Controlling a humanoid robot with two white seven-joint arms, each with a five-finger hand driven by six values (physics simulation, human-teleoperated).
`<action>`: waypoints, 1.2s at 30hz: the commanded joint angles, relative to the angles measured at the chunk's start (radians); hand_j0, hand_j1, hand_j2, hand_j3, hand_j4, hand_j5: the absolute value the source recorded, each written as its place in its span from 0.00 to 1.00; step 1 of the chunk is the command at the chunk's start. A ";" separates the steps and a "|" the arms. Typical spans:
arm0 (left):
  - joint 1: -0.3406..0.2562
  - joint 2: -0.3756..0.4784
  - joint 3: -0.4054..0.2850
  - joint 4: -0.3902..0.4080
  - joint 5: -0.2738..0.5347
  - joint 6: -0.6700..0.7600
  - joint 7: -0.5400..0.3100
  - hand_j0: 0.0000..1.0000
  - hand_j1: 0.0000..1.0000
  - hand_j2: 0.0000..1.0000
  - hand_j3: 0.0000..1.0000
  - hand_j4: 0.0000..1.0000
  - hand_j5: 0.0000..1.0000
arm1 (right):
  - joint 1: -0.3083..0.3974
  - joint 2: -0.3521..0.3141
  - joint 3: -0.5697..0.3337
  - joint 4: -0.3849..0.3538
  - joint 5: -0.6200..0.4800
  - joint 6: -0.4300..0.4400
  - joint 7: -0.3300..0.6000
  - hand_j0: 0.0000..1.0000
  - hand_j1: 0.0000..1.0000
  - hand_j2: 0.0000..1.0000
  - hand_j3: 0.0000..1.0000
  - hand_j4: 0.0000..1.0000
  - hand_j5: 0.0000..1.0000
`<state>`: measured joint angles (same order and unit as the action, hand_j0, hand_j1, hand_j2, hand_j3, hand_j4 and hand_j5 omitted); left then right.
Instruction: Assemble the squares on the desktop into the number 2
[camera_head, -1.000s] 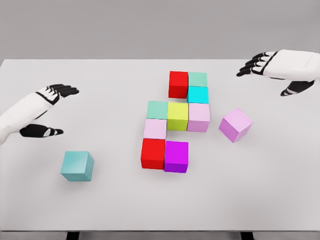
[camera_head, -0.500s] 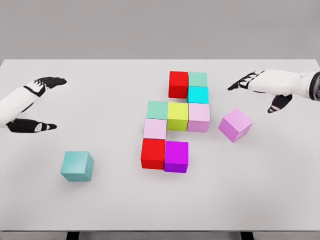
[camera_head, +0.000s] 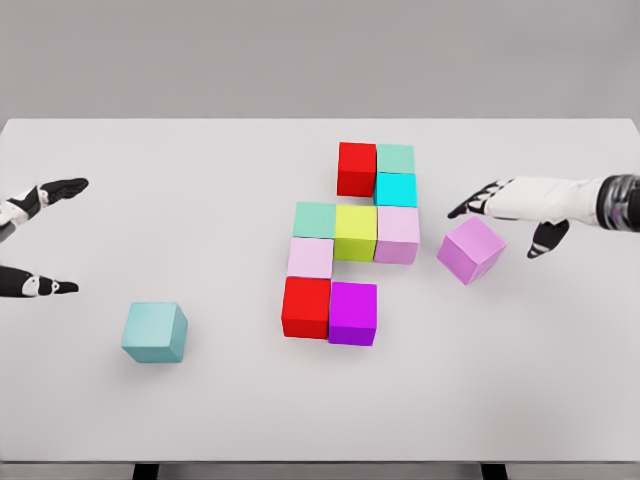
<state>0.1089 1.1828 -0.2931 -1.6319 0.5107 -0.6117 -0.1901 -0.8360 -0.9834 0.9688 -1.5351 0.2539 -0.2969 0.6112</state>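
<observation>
- My right hand (camera_head: 508, 205) hangs fingers spread, thumb dropped, gripping nothing, just above and right of the loose violet cube (camera_head: 471, 250).
- Violet cube lies toward me and slightly left of that hand, close under the fingertips; it sits rotated, corner toward the digit, just beside the pink cube (camera_head: 398, 234) but apart from it.
- My left hand (camera_head: 30, 235) is at the table's far left edge, open, well apart from everything.
- Teal cube (camera_head: 155, 332) lies loose at lower left, nearer the left hand.
- Judgement: right hand is much the nearer to the violet cube; the magenta cube (camera_head: 353, 313) marks the unfinished bottom row, whose open place lies on its right.
</observation>
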 joint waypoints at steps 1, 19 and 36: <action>0.003 0.064 -0.072 -0.028 0.067 0.001 0.001 1.00 1.00 1.00 1.00 1.00 1.00 | 0.000 0.000 0.010 0.000 -0.002 0.002 0.000 1.00 1.00 1.00 1.00 1.00 1.00; 0.115 0.060 -0.189 -0.057 0.144 0.001 0.006 1.00 1.00 1.00 1.00 1.00 1.00 | 0.003 0.035 0.024 -0.008 -0.005 0.002 0.000 0.96 0.96 0.96 0.96 0.96 0.96; 0.094 -0.097 -0.170 -0.054 -0.015 0.001 0.003 1.00 1.00 1.00 1.00 1.00 1.00 | 0.003 0.025 -0.015 -0.013 -0.018 -0.013 0.000 0.61 0.61 0.61 0.61 0.61 0.61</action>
<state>0.1948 1.0988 -0.4662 -1.6856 0.5075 -0.6114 -0.1881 -0.8330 -0.9561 0.9632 -1.5458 0.2381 -0.3048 0.6116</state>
